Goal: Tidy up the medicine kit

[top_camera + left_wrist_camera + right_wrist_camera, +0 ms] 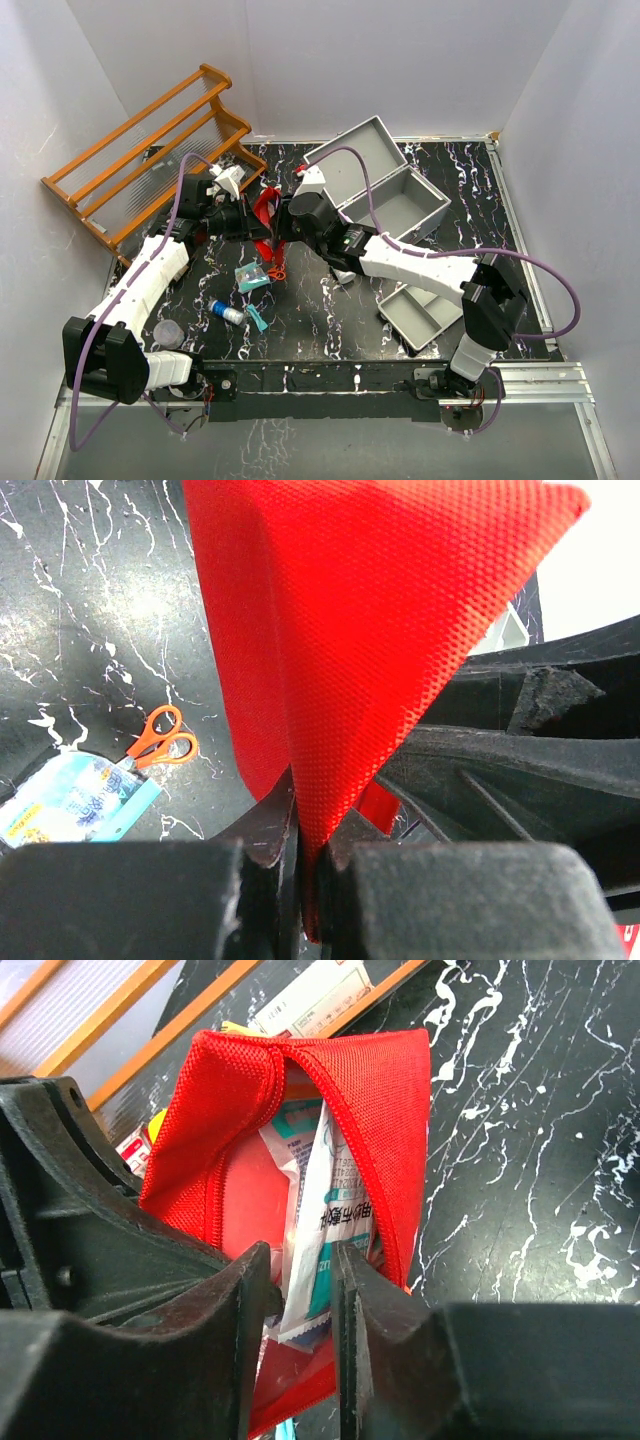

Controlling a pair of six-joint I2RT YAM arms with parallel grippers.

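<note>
Currently the red woven-fabric zip pouch (225,1090) is held up off the black white-veined marble-pattern bench (330,325), between the two arms. One corner of the fabric is pinched in the fully closed left claw (305,855), presumably so that the mouth is presented open to the other arm. The right claw (303,1260) is set at the pouch mouth, its jaws only narrowly parted. A white-and-teal flat sachet (325,1210) stands between them, partly inside the pouch. It is seen face-on and unbuckled, so it is judged loose rather than squeezed. Loading of the pouch is taken to be the step in hand.

The medicine kit (400,205), a boxy light-grey metal case, is placed at the back right of the bench with its lid thrown open, just behind the right arm. A grey two-compartment tray (418,315) is laid near the right arm's base. Small orange-handled scissors (160,738) and a blue-and-white printed packet (75,802) lie on the bench near the pouch, not yet packed.

Writing: teal East Asian characters are printed down the sachet but cannot be read with confidence. The packet print is blurred. No brand is legible.
</note>
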